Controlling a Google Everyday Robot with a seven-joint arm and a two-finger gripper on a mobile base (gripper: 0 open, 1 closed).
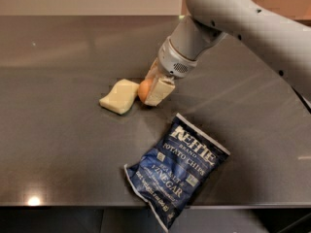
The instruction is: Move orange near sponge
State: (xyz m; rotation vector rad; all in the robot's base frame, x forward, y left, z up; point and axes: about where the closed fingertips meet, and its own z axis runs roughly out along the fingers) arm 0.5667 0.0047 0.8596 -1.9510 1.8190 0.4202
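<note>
The orange (pixel 143 90) is a small round fruit lying between the cream fingers (pixel 159 91) of my gripper (pixel 149 93), on the dark tabletop. The gripper is opening around the orange. The pale yellow sponge (pixel 119 96) lies flat on the table just left of the orange, its right edge touching or almost touching the fruit. The grey arm reaches in from the upper right and hides the orange's right side.
A blue Kettle chips bag (pixel 177 169) lies in front of the gripper, with its lower corner over the table's front edge (pixel 73 205). A wall runs along the back of the dark table (pixel 58 57).
</note>
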